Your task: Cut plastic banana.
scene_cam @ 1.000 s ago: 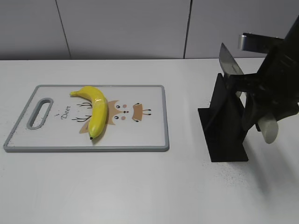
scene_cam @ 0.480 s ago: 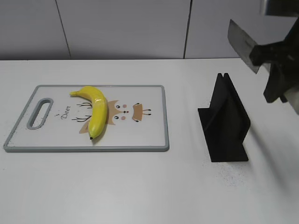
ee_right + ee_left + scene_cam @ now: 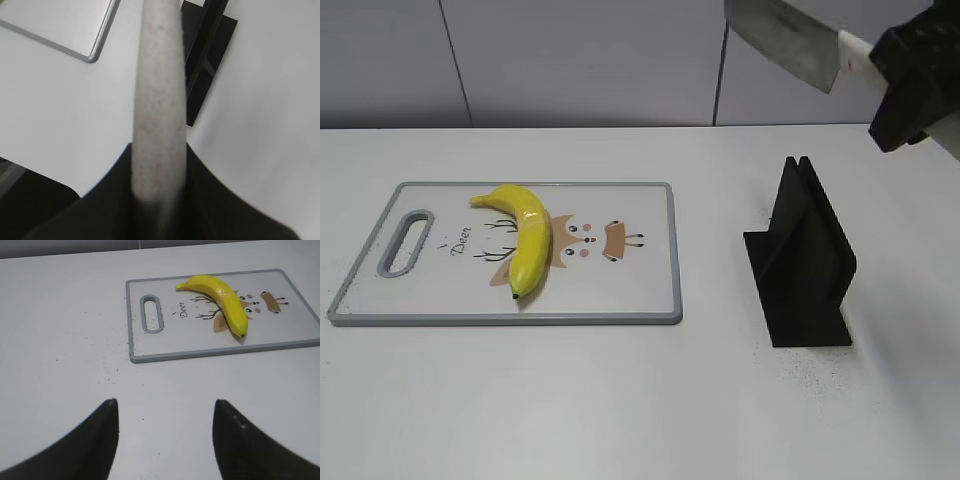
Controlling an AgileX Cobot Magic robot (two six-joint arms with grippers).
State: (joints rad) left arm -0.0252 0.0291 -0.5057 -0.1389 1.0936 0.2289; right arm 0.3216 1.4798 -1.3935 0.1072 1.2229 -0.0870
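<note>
The yellow plastic banana [image 3: 525, 236] lies on a white cutting board [image 3: 620, 290] with a grey rim and a deer print; it also shows in the left wrist view [image 3: 220, 292] on the board [image 3: 200, 342]. My right gripper [image 3: 905, 85] is shut on the pale handle of a knife [image 3: 790, 40], held high at the upper right, blade pointing left. In the right wrist view the knife handle [image 3: 159, 90] runs up between the jaws [image 3: 159, 165]. My left gripper [image 3: 165, 412] is open and empty over bare table, well short of the board.
A black knife stand [image 3: 805, 260] stands on the white table right of the board, below the raised knife; it shows in the right wrist view [image 3: 207, 55]. A grey wall runs behind the table.
My right gripper has lifted the knife out of the black stand and raised it up. The banana and board have not moved.
</note>
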